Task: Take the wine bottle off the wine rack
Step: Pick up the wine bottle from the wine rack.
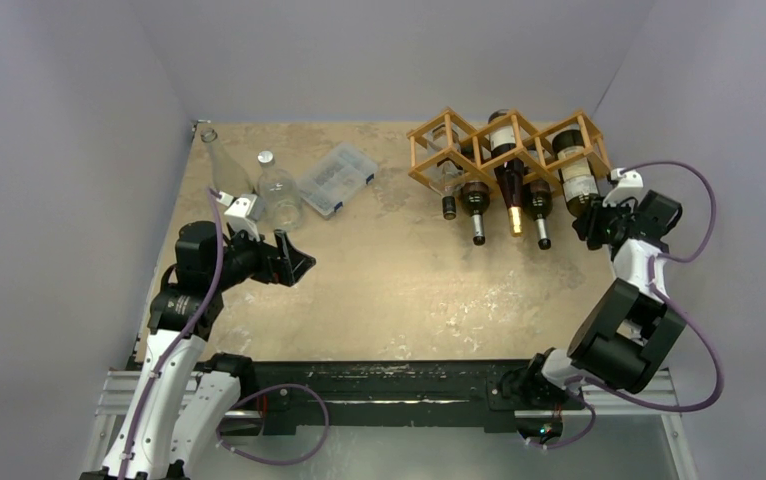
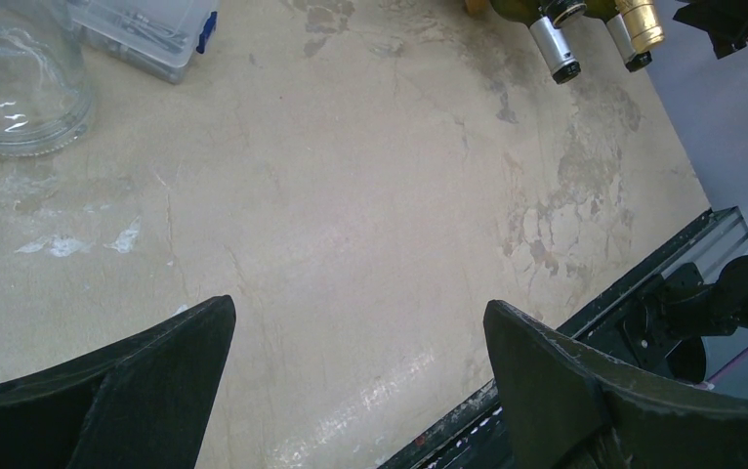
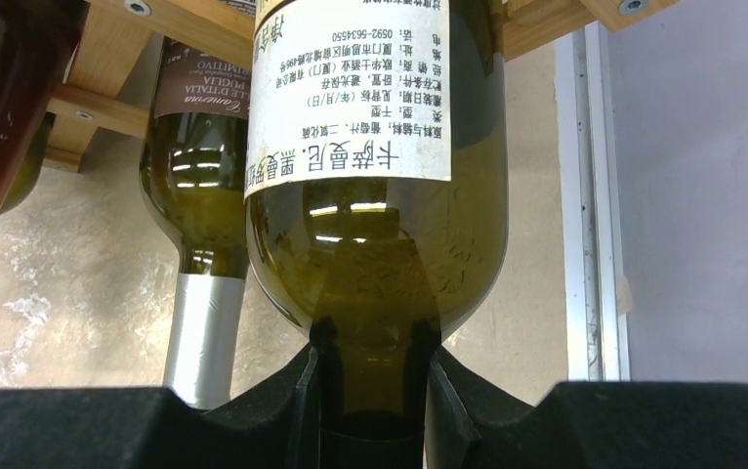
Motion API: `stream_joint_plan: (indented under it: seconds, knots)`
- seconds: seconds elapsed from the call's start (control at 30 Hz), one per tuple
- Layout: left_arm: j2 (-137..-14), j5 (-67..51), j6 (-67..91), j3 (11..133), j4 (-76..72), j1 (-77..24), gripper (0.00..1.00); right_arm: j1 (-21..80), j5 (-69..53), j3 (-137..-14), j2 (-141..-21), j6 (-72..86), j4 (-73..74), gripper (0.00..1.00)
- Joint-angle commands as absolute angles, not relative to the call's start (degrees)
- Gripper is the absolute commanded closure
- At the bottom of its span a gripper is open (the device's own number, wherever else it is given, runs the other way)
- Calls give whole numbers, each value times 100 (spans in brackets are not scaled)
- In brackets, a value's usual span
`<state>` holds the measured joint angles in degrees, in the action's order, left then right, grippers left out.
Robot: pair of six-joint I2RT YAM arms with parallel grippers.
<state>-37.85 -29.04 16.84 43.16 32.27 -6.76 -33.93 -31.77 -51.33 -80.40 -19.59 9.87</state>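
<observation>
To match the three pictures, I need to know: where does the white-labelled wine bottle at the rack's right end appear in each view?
Top external: the wine bottle lies at the right end of the wine rack, neck in the shut right claw.
Left wrist: not in it.
Right wrist: wine bottle at centre, label upside down, neck between the claw's fingers.
Shared landmark: the rack's wooden rods, in those two views.

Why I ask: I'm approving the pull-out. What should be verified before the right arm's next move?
1. Right gripper shut on the wine bottle at its neck: ok.
2. Bottle body lies in the wine rack, not yet withdrawn: ok.
3. Gap to the neighbouring bottle: cannot tell.
4. Left gripper open, well away from the rack: ok.
5. How deep the neck sits between the fingers: cannot tell.
</observation>
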Motion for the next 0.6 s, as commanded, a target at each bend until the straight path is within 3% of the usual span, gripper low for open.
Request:
stream_joint_plan:
  seconds: [0.0,0.57]
  knots:
    - [-3744,-3008,1581,4368,3063,-633,0,-3454,-3748,-5147,-7568,-2145,601,100]
    - [-3700,-3001,1573,4360,3067,-638,0,-3758,-4178,-4943,-7117,-2386,962,100]
